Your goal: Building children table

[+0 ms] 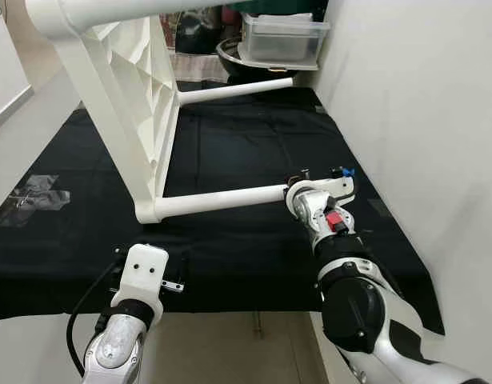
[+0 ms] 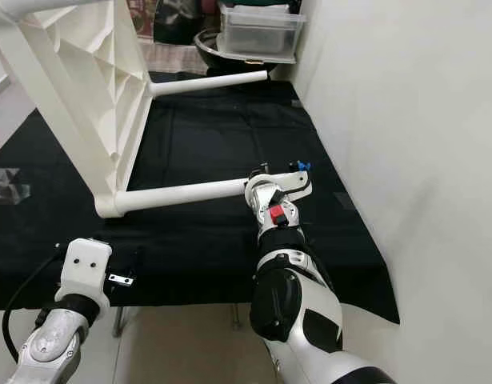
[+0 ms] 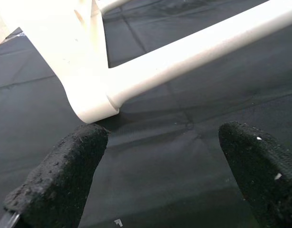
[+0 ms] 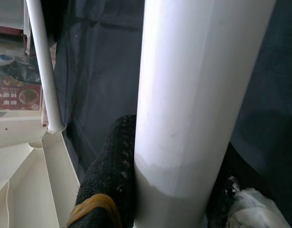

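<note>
A white plastic children's table top [image 1: 118, 88] stands on its edge on a black cloth [image 1: 230, 144]. Three white tube legs stick out of it toward the right: a near leg [image 1: 222, 200] and a far leg [image 1: 234, 90] low by the cloth, and an upper one. My right gripper [image 1: 298, 188] is shut on the free end of the near leg; in the right wrist view the leg [image 4: 193, 95] sits between the black fingers [image 4: 110, 175]. My left gripper [image 3: 160, 156] is open, low over the cloth just in front of the corner socket [image 3: 96, 102] where the near leg joins the top.
A white wall [image 1: 422, 104] runs close along the right side. A clear plastic box [image 1: 282, 38] and a dark bowl [image 1: 234, 56] stand at the far end of the cloth. A crumpled clear plastic bag [image 1: 34, 196] lies at the left.
</note>
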